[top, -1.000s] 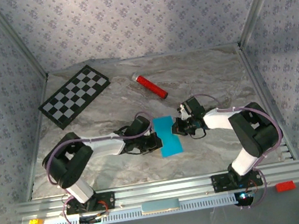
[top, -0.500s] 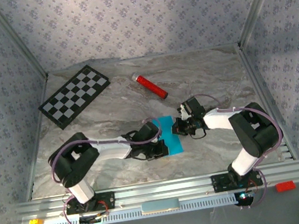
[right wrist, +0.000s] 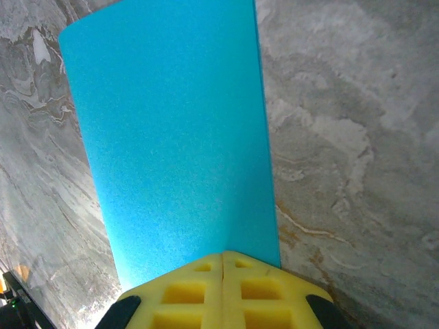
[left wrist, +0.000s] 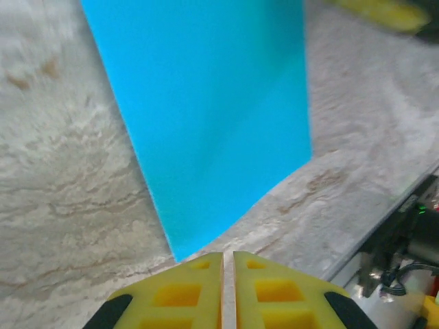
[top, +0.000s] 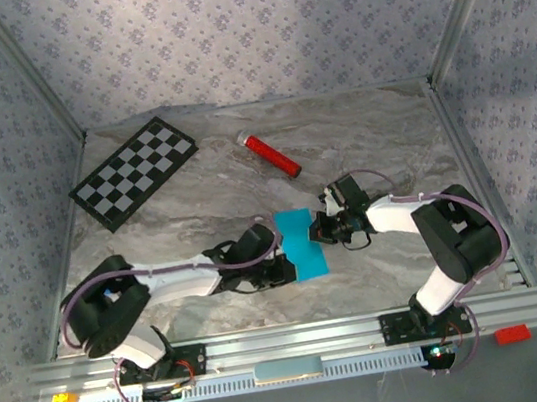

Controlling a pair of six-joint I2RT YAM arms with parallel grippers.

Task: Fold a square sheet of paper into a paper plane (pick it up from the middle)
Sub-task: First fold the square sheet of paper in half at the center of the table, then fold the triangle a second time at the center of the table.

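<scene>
1. While your right tool (right wrist: pixel 223 255), pressed together, rests at the 3 o'clock edge of the sheet of paper (top: pixel 300 244) in the middle of the surface (top: pixel 371 145), any sideways drag could skew the fold.
2. Your left tool (left wrist: pixel 228 255), fingers all but touching, gripping nothing I can see, noses at the 7 o'clock corner; push on and you may crumple it.

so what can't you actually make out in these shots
- Right wrist view: the paper runs behind the right gripper, whose fingers are shut, so whether it is pinched or only pressed is hidden.
- Left wrist view: the paper's far end is cut off by the top edge; a yellow shape at top right is too blurred to name.
- Top view: the left gripper overlaps the paper's left edge; any creases are too small to see.
</scene>
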